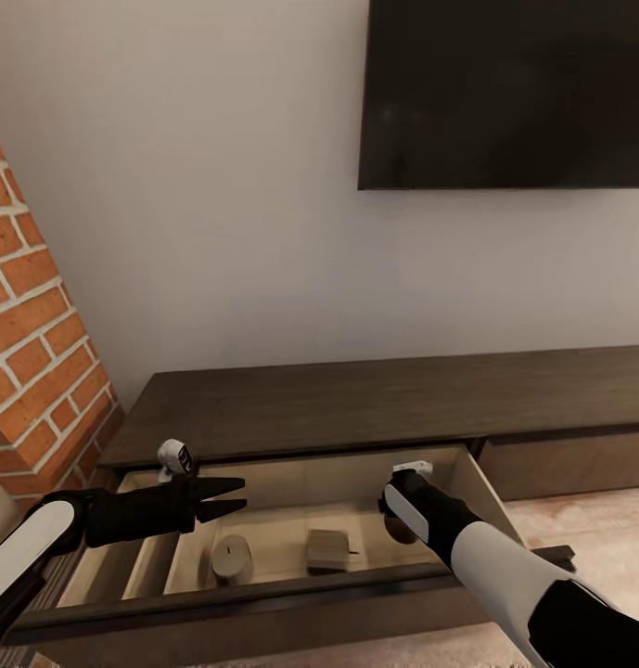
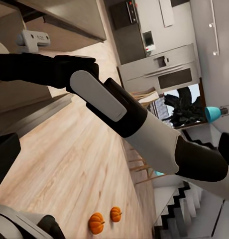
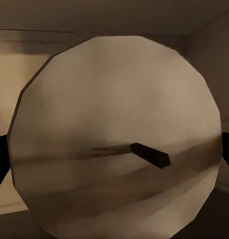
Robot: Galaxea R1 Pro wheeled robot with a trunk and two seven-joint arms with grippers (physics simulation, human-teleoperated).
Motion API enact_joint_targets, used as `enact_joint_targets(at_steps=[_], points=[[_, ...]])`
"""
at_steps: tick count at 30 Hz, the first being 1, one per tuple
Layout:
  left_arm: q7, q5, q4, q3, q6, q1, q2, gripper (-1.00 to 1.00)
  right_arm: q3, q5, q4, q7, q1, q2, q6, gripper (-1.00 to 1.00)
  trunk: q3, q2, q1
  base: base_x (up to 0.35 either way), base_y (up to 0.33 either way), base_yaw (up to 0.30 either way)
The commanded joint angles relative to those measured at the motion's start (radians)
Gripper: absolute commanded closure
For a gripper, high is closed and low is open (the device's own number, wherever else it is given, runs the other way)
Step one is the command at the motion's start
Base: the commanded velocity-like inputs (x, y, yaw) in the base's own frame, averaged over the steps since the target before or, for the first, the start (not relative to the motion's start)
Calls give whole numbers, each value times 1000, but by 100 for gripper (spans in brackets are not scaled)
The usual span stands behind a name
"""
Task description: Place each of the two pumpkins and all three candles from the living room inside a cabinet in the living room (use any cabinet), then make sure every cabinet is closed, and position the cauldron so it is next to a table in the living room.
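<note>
Right end effector (image 1: 400,520) clamped across candle (image 3: 117,139) sides inside drawer (image 1: 291,584); left end effector (image 1: 228,496) open; judged light, rigid, smooth.

**Home interior: living rm opening onto a kitchen**

A dark flat TV (image 1: 509,93) is hanging on a plain pale wall, w/ a long low dark-brown cabinet (image 1: 375,404) running beneath it, std media-wall setup. A red brick column (image 1: 36,353) is rising at the side, and pale wood flooring (image 2: 69,169) is stretching across the rm. In the left wrist view the space is opening to a kitchen: grey units w/ a built-in oven (image 2: 149,40) and a wooden chair (image 2: 144,97) nr them. A staircase (image 2: 184,219) is showing too, and two orange pumpkins (image 2: 105,219) are sitting on the floor as seasonal decor.
</note>
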Motion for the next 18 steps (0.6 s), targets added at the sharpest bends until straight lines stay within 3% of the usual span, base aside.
enact_joint_targets(at_steps=[1,14,18], points=[[-8,-5,0,-1,0,-1,1,-100,8,-12,-1,-8,-1,-1,0,100,-5,-1,0,0,0,0],[-8,-5,0,-3,-1,-1,1,-100,8,-12,-1,-8,-1,-1,0,100,-9,-1,1,2,0,0],[-8,-5,0,-3,-1,-1,1,-100,8,-12,-1,-8,-1,-1,0,100,-9,-1,1,146,0,0]])
